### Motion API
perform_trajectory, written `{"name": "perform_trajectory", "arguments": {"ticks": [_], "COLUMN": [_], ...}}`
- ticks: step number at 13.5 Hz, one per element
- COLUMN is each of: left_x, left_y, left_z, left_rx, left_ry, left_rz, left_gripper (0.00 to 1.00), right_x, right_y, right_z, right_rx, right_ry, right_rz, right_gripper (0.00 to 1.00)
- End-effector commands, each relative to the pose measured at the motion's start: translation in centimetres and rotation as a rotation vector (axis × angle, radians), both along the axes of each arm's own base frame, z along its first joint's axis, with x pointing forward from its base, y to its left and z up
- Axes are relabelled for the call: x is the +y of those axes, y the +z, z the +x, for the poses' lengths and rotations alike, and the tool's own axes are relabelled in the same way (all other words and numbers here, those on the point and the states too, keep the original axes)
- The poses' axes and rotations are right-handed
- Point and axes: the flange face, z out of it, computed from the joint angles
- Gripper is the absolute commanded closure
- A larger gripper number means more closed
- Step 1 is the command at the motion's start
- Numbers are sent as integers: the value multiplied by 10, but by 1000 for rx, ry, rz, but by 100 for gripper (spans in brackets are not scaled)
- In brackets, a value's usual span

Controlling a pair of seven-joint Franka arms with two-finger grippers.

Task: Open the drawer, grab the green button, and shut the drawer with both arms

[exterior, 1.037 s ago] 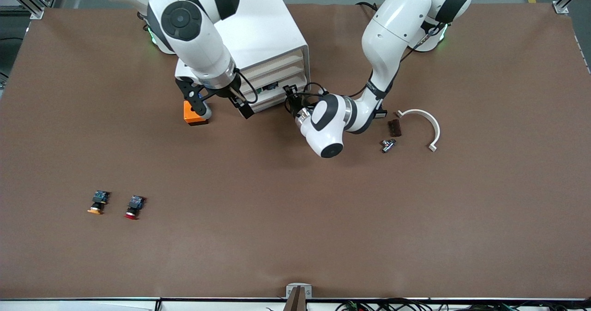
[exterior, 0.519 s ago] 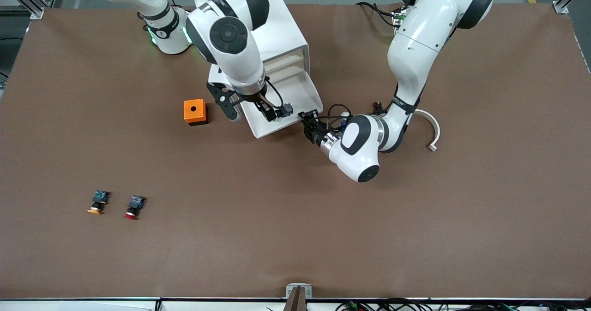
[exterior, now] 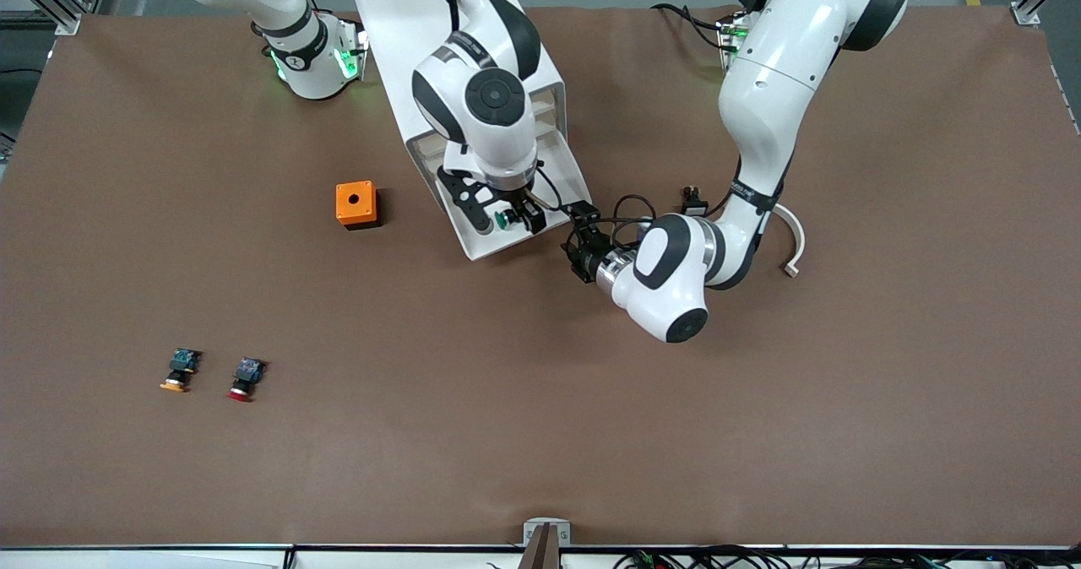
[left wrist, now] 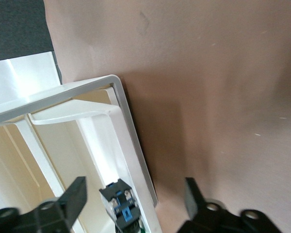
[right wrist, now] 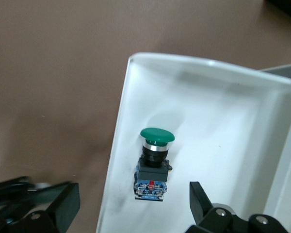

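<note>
**A:** Where does the button [right wrist: 154, 162] lie against the claws?

**B:** It lies on its side in the pulled-out drawer [exterior: 494, 244], near the drawer's front wall. The right claw [exterior: 507, 219] hangs directly over it, fingers spread with the button in the gap between them, nothing pinched. The left claw [exterior: 583, 240] is just beside the drawer's front corner at the left arm's end, low over the worktop [exterior: 540, 400], fingers also spread and gripping nothing; its wrist view shows the button's blue rear block just inside the drawer wall.

**A:** Start with the big things. Materials and shapes?

**B:** The worktop is covered in matte brown sheet, faintly creased. The cabinet [exterior: 439, 29] is a smooth white box with cream shelf slots. The drawer is a shallow white plastic tray with rounded corners and a slightly scuffed floor. The orange box [exterior: 355, 204] is a small cube with a round hole on top, standing toward the right arm's end. The button has a glossy green domed cap, a silver collar, a black body and a blue rear block.

**A:** And the arms' poses?

**B:** The right arm [exterior: 473, 88] reaches over the cabinet top, wrist pointing straight down. The left arm [exterior: 768, 88] drops from its base, bends at the elbow and lies nearly level, wrist turned toward the drawer.
</note>
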Motion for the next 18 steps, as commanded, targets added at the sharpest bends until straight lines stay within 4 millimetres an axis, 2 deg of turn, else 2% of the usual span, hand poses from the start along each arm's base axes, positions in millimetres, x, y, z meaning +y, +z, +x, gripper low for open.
{"name": "perform_trajectory", "arguments": {"ticks": [1,3,5,9,11,13,16,18], "left_x": [42,82,115,171,176,174,178,177], "left_y": [26,31,51,62,62,75,93,113], "left_z": [36,61,83,105,104,101,103,103], "left_rx": [-74,-129,-214,-335,-359,-403,-436,-463], "left_ry": [18,44,52,-9,-72,-169,-182,-184], "left_rz": [-6,18,37,67,119,196,207,203], "left_gripper": [0,0,0,0,0,0,0,0], "right_x": [14,16,17,15,13,13,12,12], "right_y": [-14,-23,-29,-49,-54,-56,-58,-59], "right_z": [-8,-12,-15,-14,-16,-17,-17,-17], "right_rx": [-12,-8,-11,-13,-12,-9,-5,-4], "right_ry": [-6,3,19,29,29,30,29,28], "right_rz": [-32,-45,-62,-93,-96,-97,-100,-99], "right_gripper": [0,0,0,2,3,6,21,32]}}
